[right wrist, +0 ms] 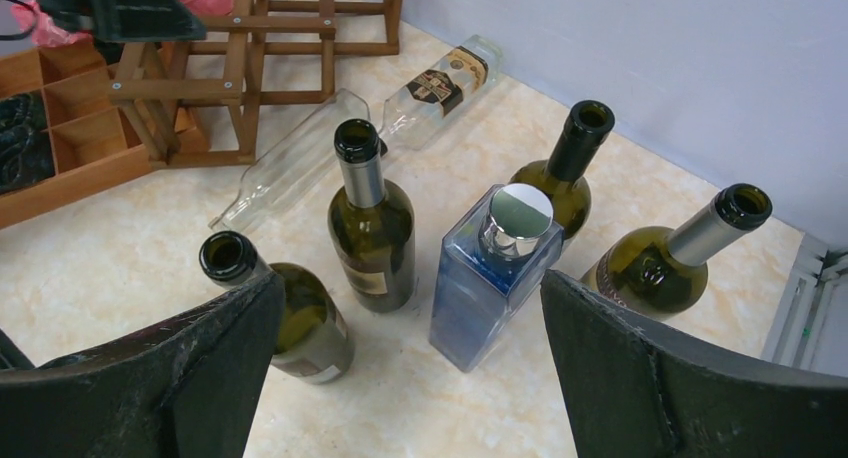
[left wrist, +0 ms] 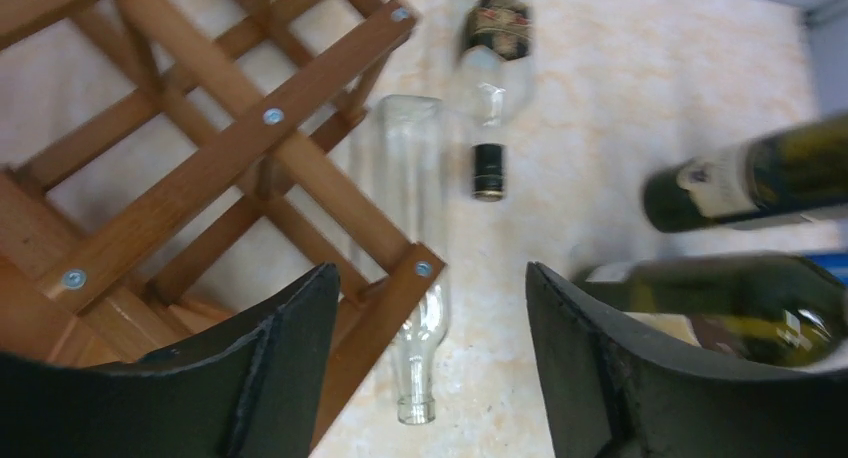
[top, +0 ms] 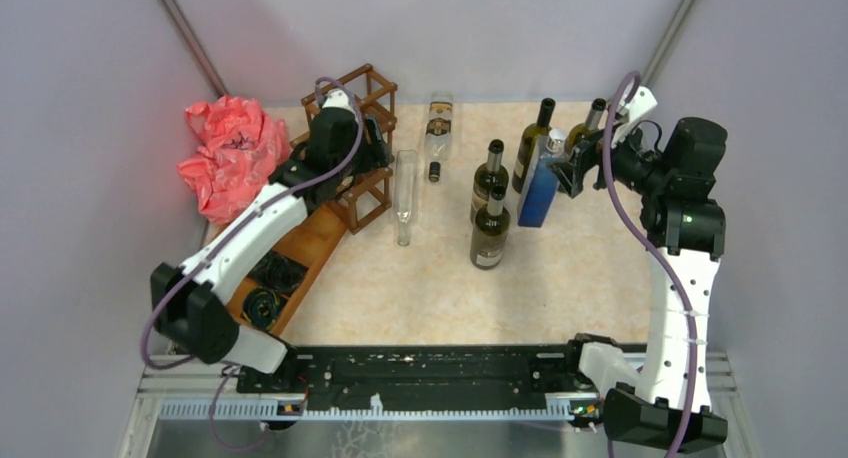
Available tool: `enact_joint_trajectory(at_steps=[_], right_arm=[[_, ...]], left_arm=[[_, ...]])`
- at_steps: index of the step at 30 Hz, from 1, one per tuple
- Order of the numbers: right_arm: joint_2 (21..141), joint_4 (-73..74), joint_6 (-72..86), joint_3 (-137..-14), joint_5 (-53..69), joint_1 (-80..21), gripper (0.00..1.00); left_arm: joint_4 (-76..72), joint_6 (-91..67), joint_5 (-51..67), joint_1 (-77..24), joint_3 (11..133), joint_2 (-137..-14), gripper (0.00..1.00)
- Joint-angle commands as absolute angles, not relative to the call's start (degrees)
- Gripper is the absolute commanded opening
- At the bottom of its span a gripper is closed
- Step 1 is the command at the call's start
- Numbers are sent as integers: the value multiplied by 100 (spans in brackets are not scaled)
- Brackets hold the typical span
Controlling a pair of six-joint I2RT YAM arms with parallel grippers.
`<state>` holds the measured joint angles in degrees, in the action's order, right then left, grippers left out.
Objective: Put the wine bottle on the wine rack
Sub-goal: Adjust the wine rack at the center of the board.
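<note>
The dark wooden lattice wine rack (top: pixel 352 143) stands at the back left and holds no bottle; it also shows in the left wrist view (left wrist: pixel 230 158) and the right wrist view (right wrist: pixel 250 68). A clear empty bottle (top: pixel 404 193) lies on the table beside the rack, neck toward me (left wrist: pixel 420 238). My left gripper (top: pixel 375 143) hovers open and empty over the rack's right edge (left wrist: pixel 430 273). Several green wine bottles stand upright at centre right (top: pixel 489 178) (top: pixel 490 233). My right gripper (top: pixel 570 166) is open and empty above them (right wrist: pixel 412 278).
A labelled clear bottle (top: pixel 438 126) lies at the back. A blue square bottle (top: pixel 538 183) stands under my right gripper (right wrist: pixel 490 288), with two more green bottles (top: pixel 533 143) behind. A brown compartment tray (top: pixel 300 243) and a pink bag (top: pixel 230 153) are at the left.
</note>
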<state>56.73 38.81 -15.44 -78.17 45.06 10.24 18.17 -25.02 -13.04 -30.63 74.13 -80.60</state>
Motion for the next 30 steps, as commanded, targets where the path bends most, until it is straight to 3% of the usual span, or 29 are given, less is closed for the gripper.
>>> enact_joint_trajectory(at_steps=[1,16,24,30], right_arm=[[5771,3361,-1545,-7974,4680,967,97],[5810,3279,-1426,-7924,4795,965,97],[5767,3201,-1358,-7866,4834,962,97],[5739,3229,-1362,-7841,4830,967,97]], left_arm=[[2592,-3649,-2478,-2946,8086,-8861,72],[2988,-4190,-2312,-2487,8823,-10279,70],[2951,-4122,-2229,-2479,8878,-10553,65],[2896,-4003,-2142,-2479,8911,-10666,55]])
